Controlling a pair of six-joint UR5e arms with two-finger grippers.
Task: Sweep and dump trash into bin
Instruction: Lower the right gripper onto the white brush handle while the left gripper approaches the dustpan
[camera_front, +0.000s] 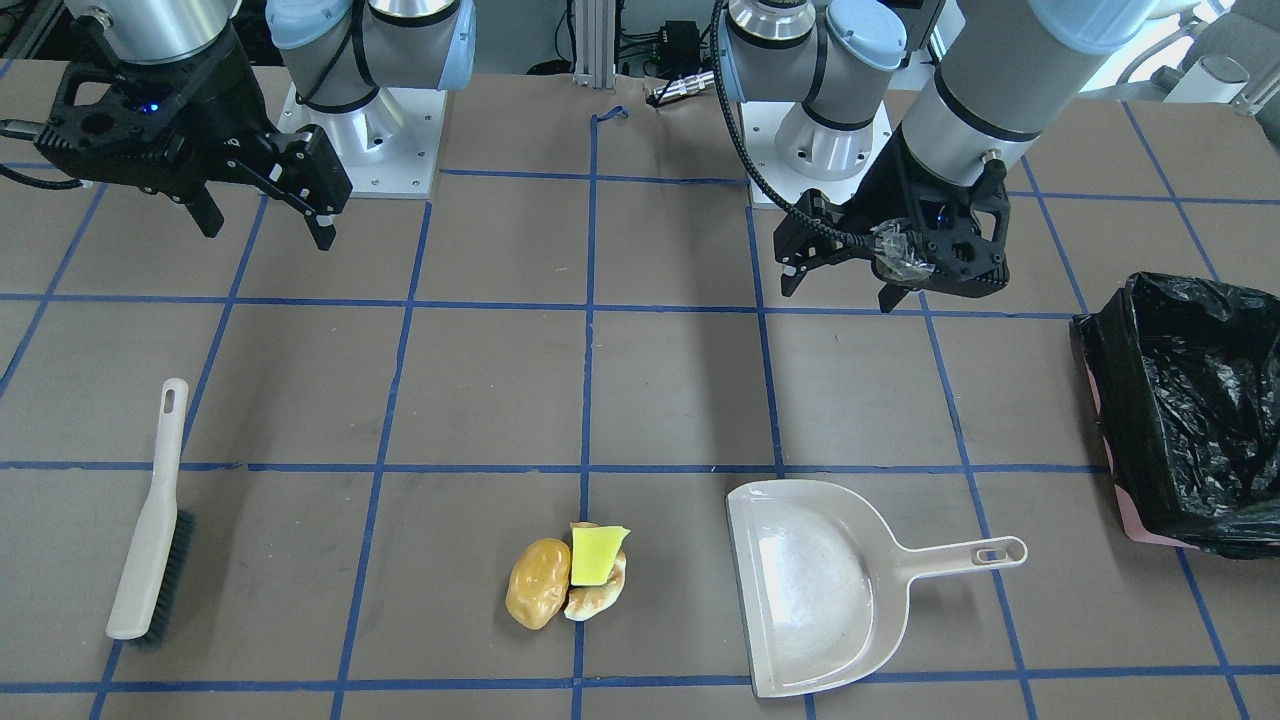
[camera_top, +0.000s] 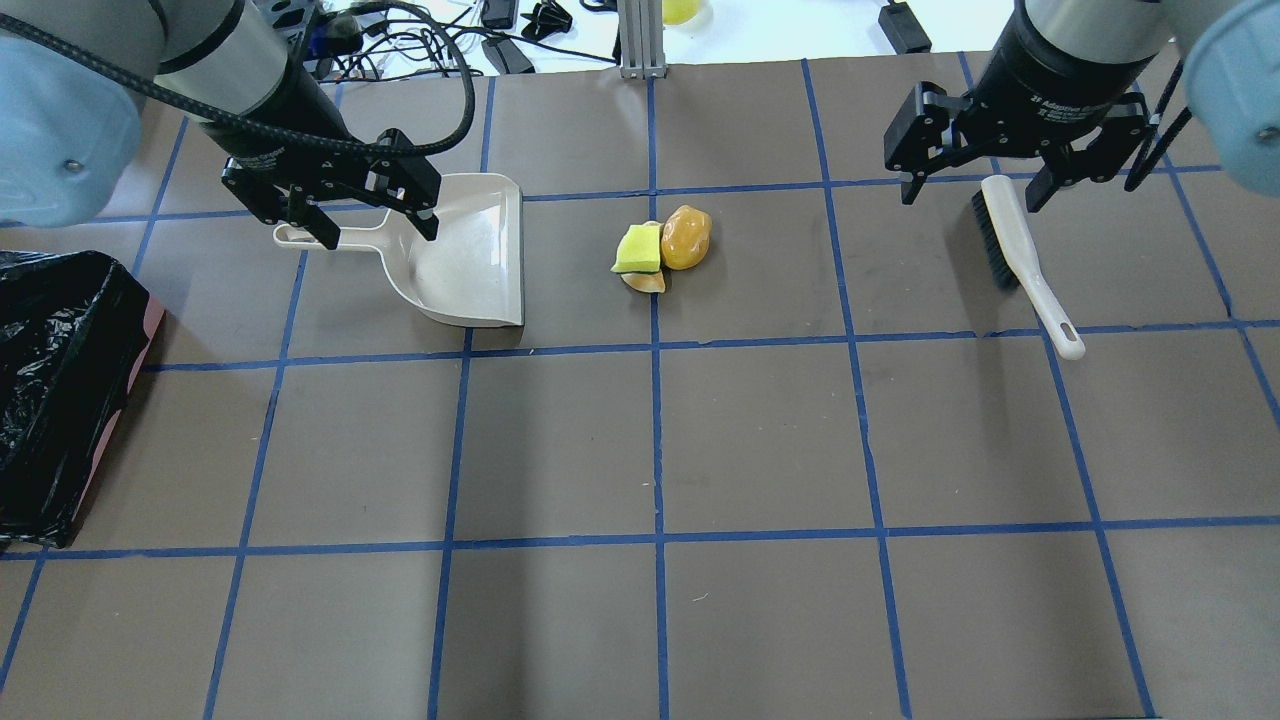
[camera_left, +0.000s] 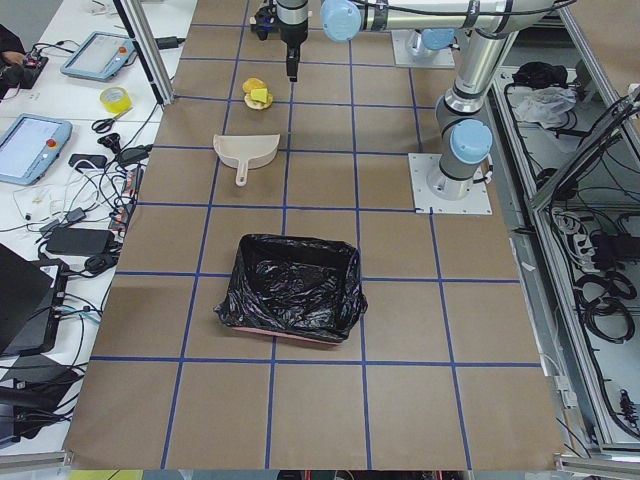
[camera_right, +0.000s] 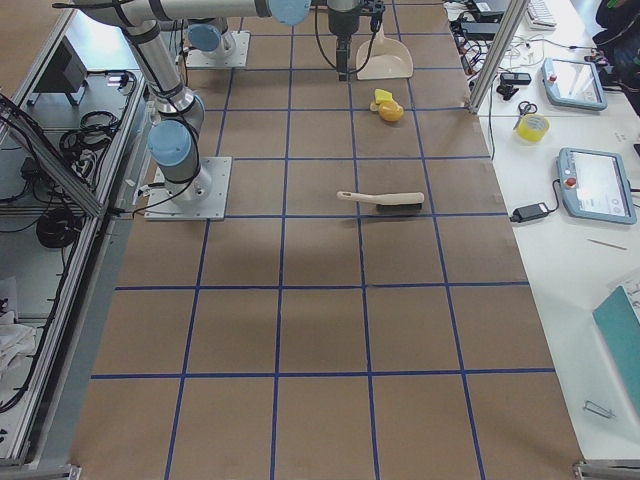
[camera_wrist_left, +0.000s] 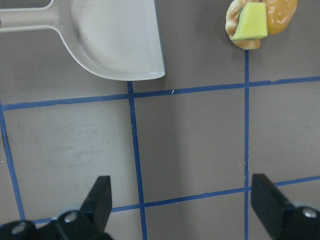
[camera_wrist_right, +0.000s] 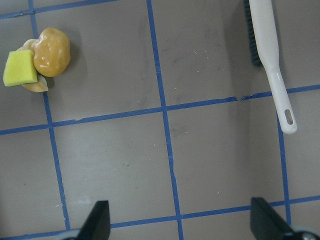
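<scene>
The trash (camera_front: 565, 578) is a small pile of a tan-orange lump, a yellow wedge and a beige crust, lying on the brown table between the dustpan and the brush. It also shows in the overhead view (camera_top: 665, 245) and in both wrist views (camera_wrist_left: 257, 22) (camera_wrist_right: 40, 60). The bin (camera_front: 1190, 420), lined with a black bag, stands at the table's left end (camera_top: 60, 390). My left gripper (camera_front: 840, 290) hangs open and empty above the table near the cream dustpan (camera_top: 460, 250). My right gripper (camera_front: 268, 232) hangs open and empty near the brush (camera_top: 1020, 255).
The dustpan (camera_front: 815, 585) lies flat, mouth towards the trash, handle towards the bin. The cream brush (camera_front: 150, 520) lies flat on the far side of the trash. Blue tape lines grid the table. The arm bases (camera_front: 360, 130) stand at the robot's edge.
</scene>
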